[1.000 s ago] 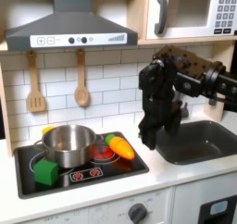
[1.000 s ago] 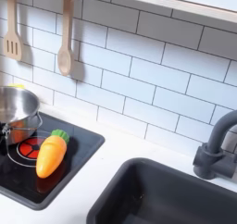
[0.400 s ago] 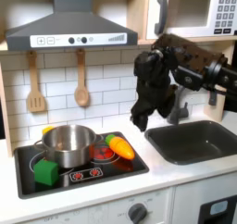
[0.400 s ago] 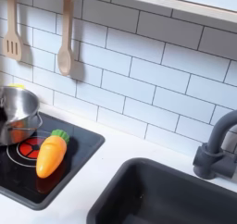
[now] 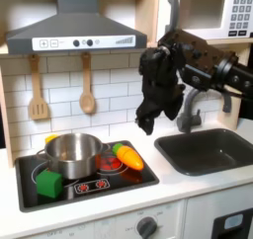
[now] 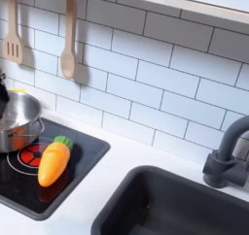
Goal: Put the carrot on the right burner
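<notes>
The arm [image 5: 203,70] reaches in from the first exterior view's right, above the sink [image 5: 210,149], and its gripper [image 5: 146,118] hangs in the air over the bare counter between sink and stove [image 5: 84,179], holding nothing; its dark fingers merge against the arm, so I cannot tell how far apart they stand. Below the gripper and toward the first exterior view's left sits the pot [image 5: 71,154], farther from it than anything else on the stove but the green cube [image 5: 47,183]. The carrot [image 5: 127,156] lies nearest, just below the gripper and slightly toward the first exterior view's left, resting on the stove's right side with its green top toward the wall; the second exterior view shows the carrot [image 6: 53,161] partly over the red burner ring. The step in hand looks like a move through the air: the gripper is rising and drifting toward the first exterior view's left, not descending onto the carrot.
</notes>
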Available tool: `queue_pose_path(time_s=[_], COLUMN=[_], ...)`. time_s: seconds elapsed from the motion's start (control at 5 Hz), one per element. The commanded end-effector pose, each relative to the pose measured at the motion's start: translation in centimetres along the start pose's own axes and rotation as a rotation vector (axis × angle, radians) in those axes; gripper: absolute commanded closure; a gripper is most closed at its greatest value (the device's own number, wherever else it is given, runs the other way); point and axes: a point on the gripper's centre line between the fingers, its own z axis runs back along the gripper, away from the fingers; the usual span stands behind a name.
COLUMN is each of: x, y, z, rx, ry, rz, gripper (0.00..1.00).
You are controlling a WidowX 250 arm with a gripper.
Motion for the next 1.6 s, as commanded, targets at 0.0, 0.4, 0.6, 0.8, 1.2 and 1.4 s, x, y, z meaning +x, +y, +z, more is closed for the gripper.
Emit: queue_pose_path(time_s=[0.0, 0.4, 0.6, 0.8, 1.2, 1.4], x=[-0.18, -0.24, -0.23, -0.21, -0.06, 0.53], y=[0.28, 0.23, 0.25, 0.24, 0.78, 0.56], z=[-0.28, -0.31, -0.35, -0.31, -0.41, -0.41], rx=[0.070, 0.073, 0.072, 0.073, 0.063, 0.079], ry=[0.069, 0.074, 0.076, 0.073, 0.047, 0.027], rz=[-0.009, -0.007, -0.006, -0.007, 0.028, 0.006], gripper=[0.00, 0.00, 0.00, 0.00, 0.00, 0.00])
